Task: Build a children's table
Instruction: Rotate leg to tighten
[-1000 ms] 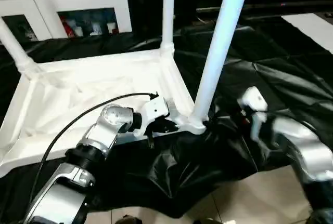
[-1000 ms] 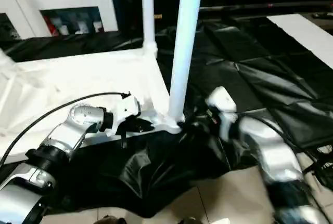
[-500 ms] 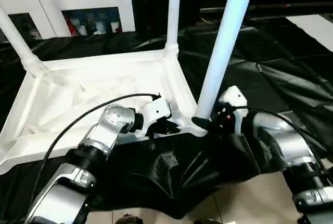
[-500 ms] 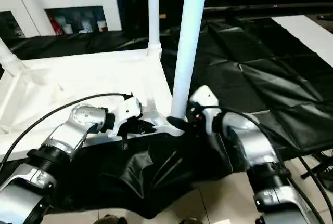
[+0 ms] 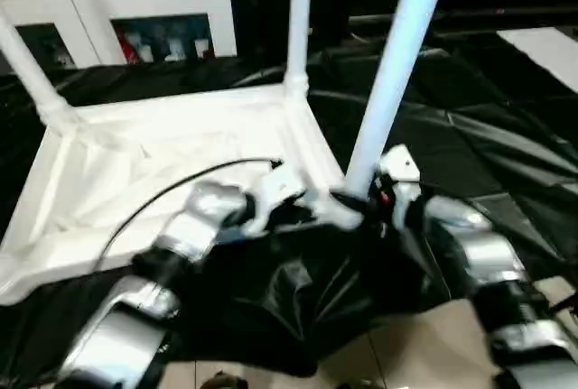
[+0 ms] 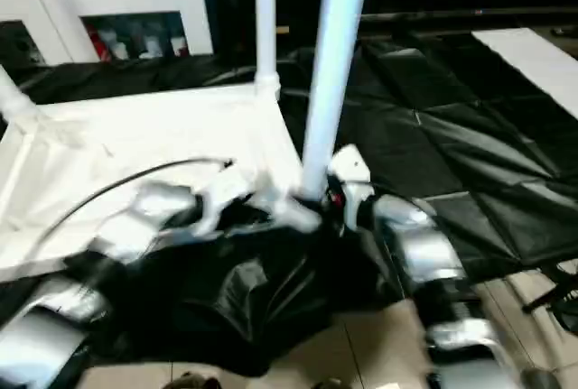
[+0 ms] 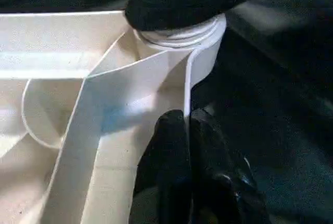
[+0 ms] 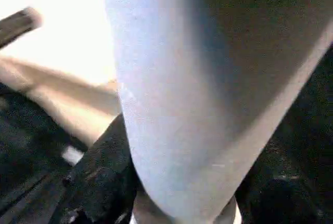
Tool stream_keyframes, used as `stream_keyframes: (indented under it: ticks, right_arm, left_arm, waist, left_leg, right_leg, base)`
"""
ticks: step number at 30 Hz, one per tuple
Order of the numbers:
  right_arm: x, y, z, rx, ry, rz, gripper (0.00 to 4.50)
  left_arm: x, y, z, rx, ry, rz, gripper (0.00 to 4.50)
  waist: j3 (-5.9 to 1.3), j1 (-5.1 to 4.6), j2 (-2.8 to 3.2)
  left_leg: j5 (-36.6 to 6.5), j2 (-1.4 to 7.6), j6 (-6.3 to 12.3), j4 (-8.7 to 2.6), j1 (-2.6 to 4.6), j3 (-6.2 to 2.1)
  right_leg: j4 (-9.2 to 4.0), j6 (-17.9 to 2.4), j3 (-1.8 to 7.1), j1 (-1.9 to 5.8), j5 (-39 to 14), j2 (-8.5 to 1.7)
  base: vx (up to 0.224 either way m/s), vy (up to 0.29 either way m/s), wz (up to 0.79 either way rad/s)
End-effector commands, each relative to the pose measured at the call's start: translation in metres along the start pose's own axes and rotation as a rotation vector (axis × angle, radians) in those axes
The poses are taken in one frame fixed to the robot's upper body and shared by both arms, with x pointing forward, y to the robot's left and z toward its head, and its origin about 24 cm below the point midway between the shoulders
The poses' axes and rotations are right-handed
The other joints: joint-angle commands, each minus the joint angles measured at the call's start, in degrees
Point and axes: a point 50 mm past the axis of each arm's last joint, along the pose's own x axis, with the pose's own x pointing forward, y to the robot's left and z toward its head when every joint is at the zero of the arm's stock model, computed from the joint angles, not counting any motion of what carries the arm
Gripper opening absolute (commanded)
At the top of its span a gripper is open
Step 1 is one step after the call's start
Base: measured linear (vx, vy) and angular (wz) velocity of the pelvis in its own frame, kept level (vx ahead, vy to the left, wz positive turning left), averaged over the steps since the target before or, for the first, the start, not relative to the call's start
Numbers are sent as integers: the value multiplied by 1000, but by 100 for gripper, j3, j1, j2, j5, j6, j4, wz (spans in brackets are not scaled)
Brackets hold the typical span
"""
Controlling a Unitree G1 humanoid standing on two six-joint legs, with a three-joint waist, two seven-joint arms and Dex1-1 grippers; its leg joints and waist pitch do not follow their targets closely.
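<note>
The white tabletop (image 5: 135,168) lies upside down on a black sheet, ribbed underside up. Three white legs stand in its corner sockets: one at the far left (image 5: 32,73), one at the back (image 5: 298,23) and one at the near right corner (image 5: 397,73). My left gripper (image 7: 187,125) is shut on the thin rim wall (image 7: 188,86) just beside that near right socket (image 5: 339,211). My right gripper (image 5: 368,201) sits at the base of the near leg (image 8: 171,104), one black finger (image 8: 99,177) pressed against each side of it.
The black sheet (image 5: 470,127) covers the work table around the tabletop and bunches up under my forearms. A white cabinet with glass doors (image 5: 153,32) stands at the back left. Pale floor tiles (image 5: 424,353) show along the near edge.
My right gripper has swung left to the base of the near leg and closed around it. The left gripper has kept its hold on the rim.
</note>
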Motion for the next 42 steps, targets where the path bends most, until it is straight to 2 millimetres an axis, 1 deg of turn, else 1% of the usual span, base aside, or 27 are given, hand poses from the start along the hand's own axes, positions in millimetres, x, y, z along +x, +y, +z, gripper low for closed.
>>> stream_keyframes:
  ticks: [1, 2, 3, 4, 5, 8, 9, 10, 11, 12, 13, 15, 17, 18, 19, 23, 25, 26, 28, 30, 31, 33, 34, 37, 38, 41, 42]
  right_arm:
    - [9, 16, -22, 81, 74, -20, 201]
    - [19, 21, -20, 137, 60, -89, 199]
    - [24, 24, -18, 150, 53, -113, 199]
    - [30, 28, -15, 144, 48, -146, 199]
    - [31, 28, -15, 143, 47, -151, 199]
    - [44, 41, -6, 112, 21, -143, 199]
    - [46, 43, -4, 118, 10, -128, 233]
    - [46, 43, -4, 118, 10, -128, 268]
    - [47, 44, -1, 122, -3, -119, 268]
    - [47, 44, 0, 122, -4, -119, 274]
    - [46, 42, 2, 113, -6, -104, 285]
    - [45, 37, 4, 84, -7, -84, 306]
    - [40, 32, 5, 46, 0, -38, 313]
    - [38, 29, 5, 28, 8, -15, 327]
    - [34, 25, 5, 0, 20, 14, 339]
    - [15, 15, 3, -88, 57, 166, 339]
    - [7, 12, 3, -103, 63, 225, 339]
    - [0, 10, 4, -120, 69, 282, 339]
    - [-4, 10, 4, -126, 71, 313, 339]
    - [-11, 8, 4, -134, 80, 380, 339]
    - [-16, 8, 4, -135, 88, 420, 339]
    - [-19, 7, 3, -135, 96, 450, 339]
    - [-25, 7, 3, -134, 109, 494, 313]
    - [-27, 7, 3, -130, 118, 522, 300]
    - [-28, 7, 3, -132, 120, 527, 272]
    - [-29, 7, 3, -133, 123, 533, 260]
    - [-29, 8, 3, -133, 126, 537, 244]
  left_arm:
    - [0, 14, 12, -36, -28, 162, 0]
    - [5, 15, 19, -50, -43, 197, 0]
    - [7, 15, 21, -51, -45, 213, 0]
    - [9, 15, 24, -47, -47, 230, 0]
    - [9, 15, 24, -47, -47, 232, 0]
    - [13, 13, 30, -15, -71, 221, 0]
    - [13, 12, 30, -5, -77, 215, 0]
    - [13, 12, 30, -5, -77, 215, 0]
    - [13, 11, 30, 9, -82, 196, 0]
    - [13, 11, 30, 9, -82, 195, 0]
    - [12, 10, 28, 23, -85, 174, 0]
    - [9, 10, 25, 31, -87, 149, 0]
    - [6, 9, 22, 55, -95, 109, 0]
    - [4, 8, 21, 67, -98, 85, 0]
    - [2, 7, 19, 73, -99, 59, 0]
    - [-5, 5, 12, 97, -91, -20, 0]
    - [-8, 5, 10, 109, -86, -49, 0]
    - [-11, 5, 8, 117, -78, -76, 0]
    - [-13, 5, 7, 122, -75, -90, 0]
    - [-17, 5, 4, 133, -67, -120, 0]
    - [-20, 5, 3, 140, -60, -143, 0]
    - [-21, 5, 2, 144, -56, -161, 0]
    - [-25, 4, 0, 150, -49, -197, 0]
    - [-27, 4, -2, 154, -42, -218, 0]
    - [-27, 3, -2, 154, -40, -223, 0]
    - [-28, 3, -3, 154, -37, -230, 0]
    - [-28, 3, -4, 155, -35, -234, 0]
  waist:
    - [-396, -52, -23]
    - [-391, -84, -14]
    - [-396, -94, 14]
    - [-404, -118, 20]
    - [-399, -126, 10]
    - [-410, -140, -10]
    - [-412, -142, -7]
    - [-412, -145, 1]
    - [-420, -143, -27]
    - [-419, -148, -20]
    - [-424, -160, -37]
    - [-429, -184, -30]
    - [-433, -193, -27]
    - [-435, -189, -60]
    - [-433, -185, -51]
    - [-445, -143, -59]
    - [-443, -126, -54]
    - [-445, -105, -58]
    - [-441, -51, -55]
    - [-440, -38, -56]
    - [-431, -22, -75]
    - [-424, 7, -63]
    - [-418, 4, -74]
    - [-417, 24, -76]
    - [-413, 26, -73]
    - [-409, 30, -77]
    - [-408, 28, -83]
  left_leg:
    - [-2038, 190, -53, -398, 173, -144]
    - [-2173, 187, -60, -408, 176, -159]
    - [-2216, 181, -78, -401, 181, -166]
    - [-2243, 176, -91, -406, 168, -179]
    - [-2250, 169, -76, -407, 161, -173]
    - [-2237, 162, -14, -397, 154, -164]
    - [-2210, 162, 2, -397, 150, -166]
    - [-2206, 173, 30, -396, 155, -161]
    - [-2119, 175, 73, -398, 139, -158]
    - [-2087, 177, 90, -404, 124, -160]
    - [-2023, 179, 123, -409, 108, -163]
    - [-1977, 184, 153, -400, 106, -154]
    - [-1906, 185, 196, -391, 97, -147]
    - [-1835, 178, 248, -383, 81, -145]
    - [-1775, 183, 283, -379, 76, -140]
    - [-1544, 200, 432, -351, 77, -115]
    - [-1514, 209, 449, -354, 86, -114]
    - [-1474, 212, 454, -352, 91, -114]
    - [-1445, 230, 464, -353, 91, -105]
    - [-1465, 227, 453, -355, 99, -105]
    - [-1511, 229, 436, -358, 109, -98]
    - [-1584, 245, 412, -361, 126, -98]
    - [-1612, 246, 388, -371, 111, -103]
    - [-1631, 246, 343, -376, 119, -106]
    - [-1682, 245, 315, -375, 129, -104]
    - [-1722, 242, 252, -384, 129, -116]
    - [-1733, 240, 246, -384, 131, -115]
  right_leg:
    - [-531, -1073, 201, 178, -2366, -302]
    - [-547, -1035, 186, 176, -2469, -294]
    - [-545, -1027, 182, 171, -2485, -300]
    - [-550, -1010, 175, 179, -2481, -302]
    - [-566, -987, 172, 177, -2488, -293]
    - [-570, -993, 173, 177, -2430, -298]
    - [-566, -1001, 172, 185, -2391, -298]
    - [-569, -1022, 181, 180, -2326, -302]
    - [-540, -1056, 184, 197, -2197, -295]
    - [-532, -1071, 187, 202, -2139, -298]
    - [-514, -1091, 181, 220, -2060, -293]
    - [-498, -1164, 190, 220, -1926, -299]
    - [-484, -1219, 194, 232, -1811, -300]
    - [-475, -1248, 189, 252, -1762, -300]
    - [-469, -1264, 194, 257, -1721, -307]
    - [-437, -1342, 207, 271, -1426, -300]
    - [-424, -1395, 207, 263, -1377, -300]
    - [-417, -1408, 201, 274, -1342, -291]
    - [-406, -1422, 207, 274, -1313, -297]
    - [-410, -1431, 204, 264, -1354, -298]
    - [-421, -1407, 204, 267, -1439, -290]
    - [-438, -1385, 207, 249, -1595, -304]
    - [-433, -1370, 209, 245, -1670, -301]
    - [-444, -1315, 209, 238, -1814, -307]
    - [-453, -1303, 212, 220, -1886, -308]
    - [-469, -1240, 212, 218, -2033, -318]
    - [-472, -1234, 213, 214, -2048, -315]
  base:
    - [0, 0, 0]
    - [0, 0, 0]
    - [0, 0, 0]
    - [0, 0, 0]
    - [0, 0, 0]
    - [0, 0, 0]
    - [0, 0, 0]
    - [0, 0, 0]
    - [0, 0, 0]
    - [0, 0, 0]
    - [0, 0, 0]
    - [0, 0, 0]
    - [0, 0, 0]
    - [0, 0, 0]
    - [0, 0, 0]
    - [0, 0, 0]
    - [0, 0, 0]
    - [0, 0, 0]
    - [0, 0, 0]
    - [0, 0, 0]
    - [0, 0, 0]
    - [0, 0, 0]
    - [0, 0, 0]
    - [0, 0, 0]
    - [0, 0, 0]
    - [0, 0, 0]
    - [0, 0, 0]
